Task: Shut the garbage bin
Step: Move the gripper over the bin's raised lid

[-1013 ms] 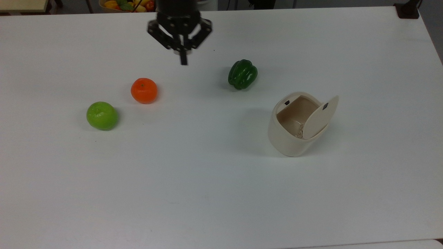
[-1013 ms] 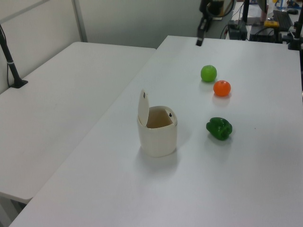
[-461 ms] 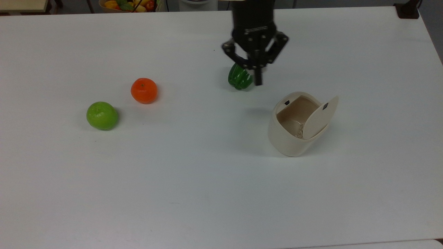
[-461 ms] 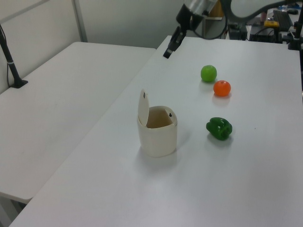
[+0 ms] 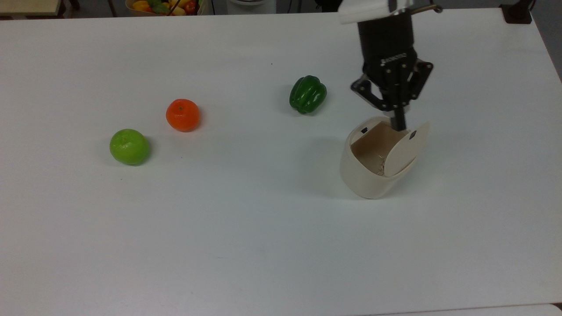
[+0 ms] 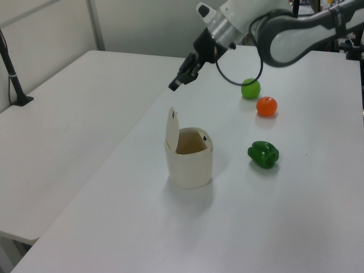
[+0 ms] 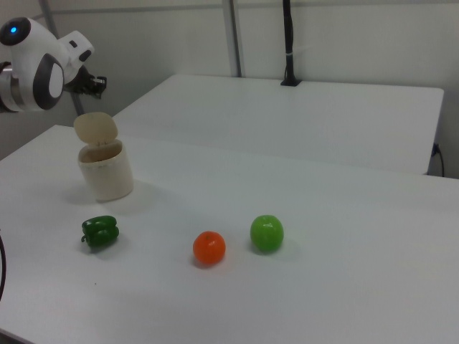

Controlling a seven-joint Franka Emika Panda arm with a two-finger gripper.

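Cream-beige plastic, rounded-square in body, the garbage bin stands on the white surface toward the top view's right, at about four o'clock from the glossy green bell pepper. Its flat hinged lid stands raised on edge with a small black mark near its upper corner, and the mouth is open. In the left view the bin has the lid upright at its nine o'clock side.

The black two-finger gripper hangs over the bin's far rim in the top view; its fingers appear pressed together into one narrow tip, though the angle is poor. In the left view the gripper sits above the lid's top edge, apart from it.

A round orange fruit lies at nine o'clock from the pepper, with a round lime-green fruit just beyond at its eight o'clock. In the right view the bin stands at twelve o'clock from the pepper.
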